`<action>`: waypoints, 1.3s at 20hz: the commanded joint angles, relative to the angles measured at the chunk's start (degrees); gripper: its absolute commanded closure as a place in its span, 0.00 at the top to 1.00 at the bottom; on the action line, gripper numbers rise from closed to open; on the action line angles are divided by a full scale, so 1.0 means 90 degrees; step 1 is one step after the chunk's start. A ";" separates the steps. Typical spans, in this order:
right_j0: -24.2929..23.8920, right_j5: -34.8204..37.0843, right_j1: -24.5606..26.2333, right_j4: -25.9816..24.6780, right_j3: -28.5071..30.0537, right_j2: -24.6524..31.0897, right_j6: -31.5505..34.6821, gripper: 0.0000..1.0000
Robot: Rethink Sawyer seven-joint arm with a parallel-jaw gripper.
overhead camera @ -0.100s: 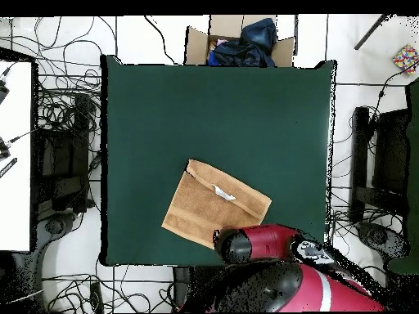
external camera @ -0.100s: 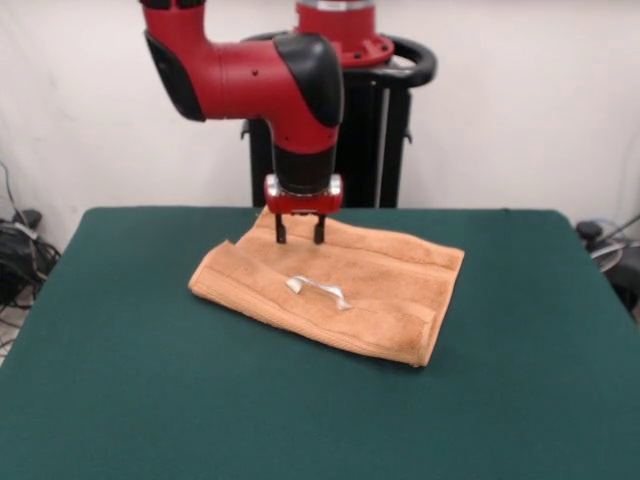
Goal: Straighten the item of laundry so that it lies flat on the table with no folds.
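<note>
orange-tan terry-cloth towel [external camera @ -0.100s: 335, 292], folded over on itself, lies a little beyond the middle of the dark green felt-topped counter [external camera @ -0.100s: 120, 400] in the front view. its doubled edge runs along the near side, from the rounded left corner to the thick right corner. a small white label [external camera @ -0.100s: 320, 290] sits curled on the upper layer. the red and black arm's gripper [external camera @ -0.100s: 299, 240] hangs over the towel's far edge with the jaws parted, two dark tips pointing down, holding nothing. whether the tips touch the cloth i cannot tell.

to do this step well, i judge the jaws should come down on the top layer alone, across the towel's middle, by the label, where the free hem seems to lie. pinching both layers would only drag the whole towel. once closed on one layer, a low lift carried back over the fold should peel it open. the counter has plenty of bare room on the near side and to left and right.

from the overhead view, the towel [overhead camera @ -0.100s: 216, 214] shows as a tilted rectangle near the counter's [overhead camera @ -0.100s: 164, 98] lower edge, label [overhead camera @ -0.100s: 223, 193] near its upper right side. the arm's red and black wrist [overhead camera @ -0.100s: 245, 243] covers the towel's lower right corner, so the jaws are hidden here. the grip point should be confirmed from the front view.
</note>
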 commanded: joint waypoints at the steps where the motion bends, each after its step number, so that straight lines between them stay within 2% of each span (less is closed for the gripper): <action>1: -0.0379 -0.0047 0.1115 -0.0026 -0.2254 0.0991 -0.0340 1.00; 5: -0.0557 0.0313 0.1095 -0.0190 -0.2404 0.1226 -0.0586 1.00; 11: -0.0614 0.0447 0.1024 -0.0498 -0.2482 0.1346 -0.0499 1.00; 18: -0.0752 0.0651 0.0978 -0.0595 -0.2416 0.1512 -0.0400 1.00; 26: -0.0805 0.1281 0.0233 -0.0562 -0.1970 0.1668 -0.0518 1.00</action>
